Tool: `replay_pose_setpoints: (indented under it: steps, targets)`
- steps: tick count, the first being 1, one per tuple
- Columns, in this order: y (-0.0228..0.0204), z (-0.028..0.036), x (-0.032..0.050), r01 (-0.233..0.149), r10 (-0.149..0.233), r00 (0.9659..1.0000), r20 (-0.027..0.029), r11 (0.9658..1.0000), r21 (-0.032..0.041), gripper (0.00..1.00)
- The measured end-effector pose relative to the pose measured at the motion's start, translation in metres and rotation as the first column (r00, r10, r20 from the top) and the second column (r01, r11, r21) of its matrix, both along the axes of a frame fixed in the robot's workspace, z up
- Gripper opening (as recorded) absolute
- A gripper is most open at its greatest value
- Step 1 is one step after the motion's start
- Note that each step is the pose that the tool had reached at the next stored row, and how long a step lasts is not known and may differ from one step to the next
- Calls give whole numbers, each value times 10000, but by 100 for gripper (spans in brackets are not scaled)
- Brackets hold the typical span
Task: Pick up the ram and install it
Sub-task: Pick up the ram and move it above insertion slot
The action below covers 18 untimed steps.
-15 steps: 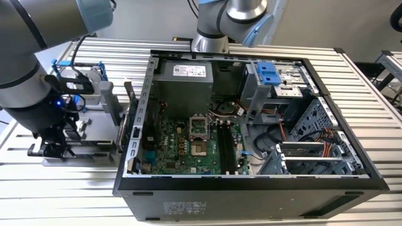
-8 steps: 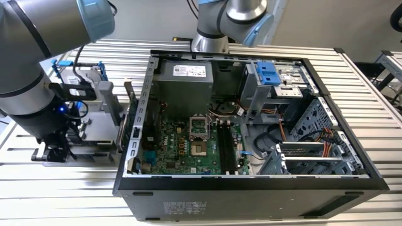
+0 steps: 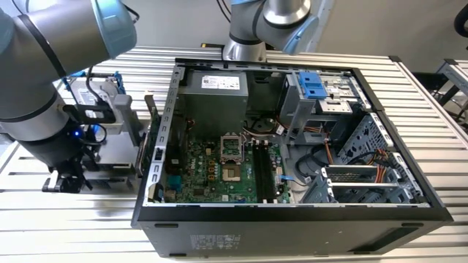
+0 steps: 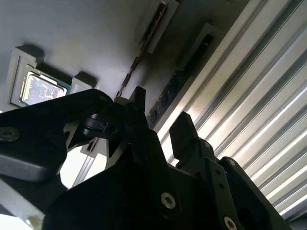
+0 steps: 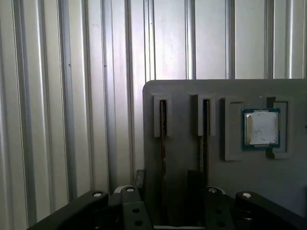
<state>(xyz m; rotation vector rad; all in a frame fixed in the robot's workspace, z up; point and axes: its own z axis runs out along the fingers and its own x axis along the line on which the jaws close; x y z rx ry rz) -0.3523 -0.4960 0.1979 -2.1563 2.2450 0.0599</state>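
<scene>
Fingers (image 4: 184, 129) parted, empty, either side of the ram (image 5: 163, 139), on edge in the grey tray (image 5: 182, 96) slot farther from the processor (image 5: 261, 128), at nine o'clock of the computer case (image 3: 292, 219); best centred before a square, even squeeze.

ram (image 5: 163, 136): lower end hidden behind tool (image 5: 166, 176), first wrist view
tray (image 5: 184, 98): cut off by picture edge, same view
processor chip (image 4: 41, 88): blurred under glare, second wrist view

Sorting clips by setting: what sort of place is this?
Probably a robotics lab for computer assembly: an open computer case on a slatted metal table, a robot arm, a tray holding ram and a processor.
</scene>
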Motion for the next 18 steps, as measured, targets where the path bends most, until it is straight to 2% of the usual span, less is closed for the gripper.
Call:
replay_pose_setpoints:
  steps: [8,18]
  targets:
    - [4,-71,2,0,0,10000,0,10000,0,100]
    - [20,-82,2,0,0,10000,0,10000,0,100]
